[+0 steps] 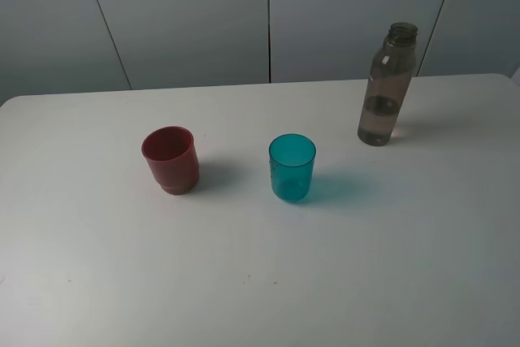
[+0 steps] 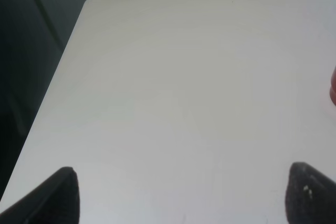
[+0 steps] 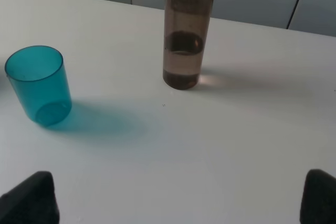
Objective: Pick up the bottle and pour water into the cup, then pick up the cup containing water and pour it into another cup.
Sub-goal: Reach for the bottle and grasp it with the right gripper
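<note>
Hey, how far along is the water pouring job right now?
Nothing looks done yet. The bottle stands upright with water in it, and the teal cup and red cup look empty. Nothing is in hand: the left hand and right hand are open over the table. Both pours are left.

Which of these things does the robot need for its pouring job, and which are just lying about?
For the job: smoky bottle, teal cup, dark red cup.
Not for the job: only the white table underneath and the grey wall panels behind.
</note>
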Robot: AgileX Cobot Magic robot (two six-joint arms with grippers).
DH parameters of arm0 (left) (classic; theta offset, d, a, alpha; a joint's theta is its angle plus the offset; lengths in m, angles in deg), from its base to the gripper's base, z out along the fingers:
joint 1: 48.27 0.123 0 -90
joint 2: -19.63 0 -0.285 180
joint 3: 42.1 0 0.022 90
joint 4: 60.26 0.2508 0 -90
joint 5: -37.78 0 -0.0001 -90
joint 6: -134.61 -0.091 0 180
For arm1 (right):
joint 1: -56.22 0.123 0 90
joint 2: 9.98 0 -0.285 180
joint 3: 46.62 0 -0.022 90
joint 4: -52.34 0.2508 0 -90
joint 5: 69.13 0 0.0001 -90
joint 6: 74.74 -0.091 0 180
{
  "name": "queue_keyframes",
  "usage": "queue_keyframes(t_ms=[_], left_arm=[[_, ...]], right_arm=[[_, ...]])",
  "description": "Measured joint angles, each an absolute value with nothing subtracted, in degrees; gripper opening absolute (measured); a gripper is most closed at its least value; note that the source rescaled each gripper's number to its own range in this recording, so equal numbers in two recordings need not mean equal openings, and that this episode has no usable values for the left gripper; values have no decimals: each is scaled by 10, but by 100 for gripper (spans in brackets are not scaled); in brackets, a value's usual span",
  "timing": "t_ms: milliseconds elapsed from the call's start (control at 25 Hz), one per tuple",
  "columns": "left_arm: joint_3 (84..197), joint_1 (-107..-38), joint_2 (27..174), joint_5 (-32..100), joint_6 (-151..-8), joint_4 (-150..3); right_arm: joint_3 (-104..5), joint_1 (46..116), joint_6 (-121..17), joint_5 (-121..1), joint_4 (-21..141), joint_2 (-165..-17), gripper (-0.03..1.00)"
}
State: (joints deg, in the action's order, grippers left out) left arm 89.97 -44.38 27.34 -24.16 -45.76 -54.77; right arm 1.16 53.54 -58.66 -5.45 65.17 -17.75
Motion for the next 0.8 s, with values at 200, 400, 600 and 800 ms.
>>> queue_keyframes(t_ms=[200, 400, 600, 800], left_arm=[[900, -444, 273, -242, -458, -548], [900, -444, 273, -242, -458, -548], [900, -444, 273, -242, -458, -548], [900, -444, 273, -242, -458, -548]], right_arm=[[12, 535, -587, -55, 652, -178, 100], [12, 535, -587, -55, 652, -178, 100], [12, 535, -587, -55, 652, -178, 100], [12, 535, -587, -55, 652, -178, 100]])
